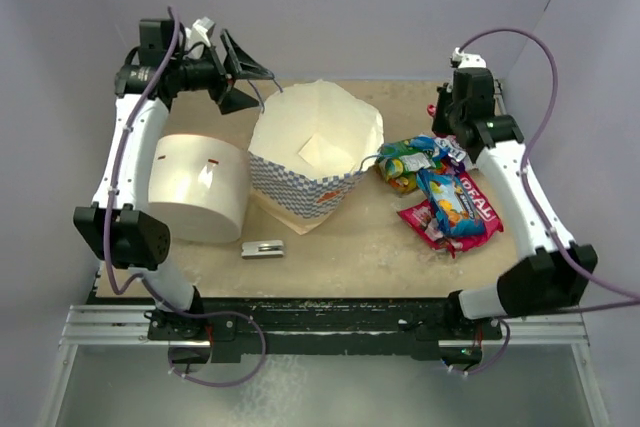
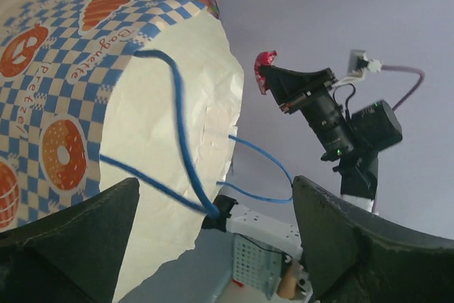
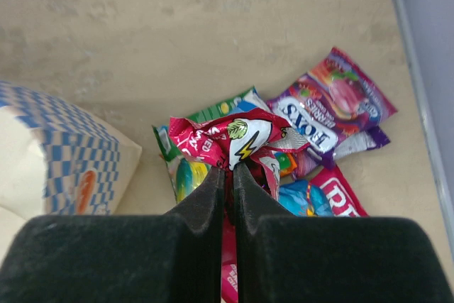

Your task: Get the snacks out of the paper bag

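Your right gripper (image 3: 229,169) is clamped on a crumpled pink packet (image 3: 213,136), over the snacks (image 1: 452,205) piled right of the bag (image 1: 300,185). Likely light, slick foil: pinch an edge seam. Far left, the left gripper (image 1: 248,75) gapes wide.

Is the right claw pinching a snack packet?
Yes, the right claw is shut on a crumpled pink snack packet, above the snack pile.

My top view looks down on the whole table (image 1: 350,247) from high at the near side. The left wrist view faces right, close against the paper bag (image 2: 142,125). The right wrist view looks down closely on the snacks (image 3: 333,111), with the same bag at their left.
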Tool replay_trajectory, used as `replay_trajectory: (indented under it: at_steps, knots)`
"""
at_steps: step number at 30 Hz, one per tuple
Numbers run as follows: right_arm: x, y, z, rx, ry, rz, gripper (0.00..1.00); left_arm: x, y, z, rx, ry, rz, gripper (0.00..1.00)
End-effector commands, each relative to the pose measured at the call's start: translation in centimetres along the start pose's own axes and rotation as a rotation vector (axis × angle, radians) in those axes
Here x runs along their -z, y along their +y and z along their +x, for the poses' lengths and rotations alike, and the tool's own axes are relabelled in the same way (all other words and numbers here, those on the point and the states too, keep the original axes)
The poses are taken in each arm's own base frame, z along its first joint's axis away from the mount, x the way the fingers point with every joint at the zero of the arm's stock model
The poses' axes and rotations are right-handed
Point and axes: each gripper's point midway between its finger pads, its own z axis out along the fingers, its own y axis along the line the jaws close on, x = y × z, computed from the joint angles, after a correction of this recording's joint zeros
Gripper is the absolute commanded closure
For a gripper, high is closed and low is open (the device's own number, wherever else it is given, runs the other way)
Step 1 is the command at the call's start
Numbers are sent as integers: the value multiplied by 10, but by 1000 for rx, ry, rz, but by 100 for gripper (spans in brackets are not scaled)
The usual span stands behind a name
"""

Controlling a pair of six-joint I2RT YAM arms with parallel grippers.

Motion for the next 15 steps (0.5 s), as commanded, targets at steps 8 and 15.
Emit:
replay_trajectory:
  at_steps: [8,15]
  knots:
    - [-69,6,62,118,312,-61,100,72,-8,27,-254,-137,-205,1]
    - [-89,4,91,148,391,-49,100,90,-3,43,-273,-161,-271,1]
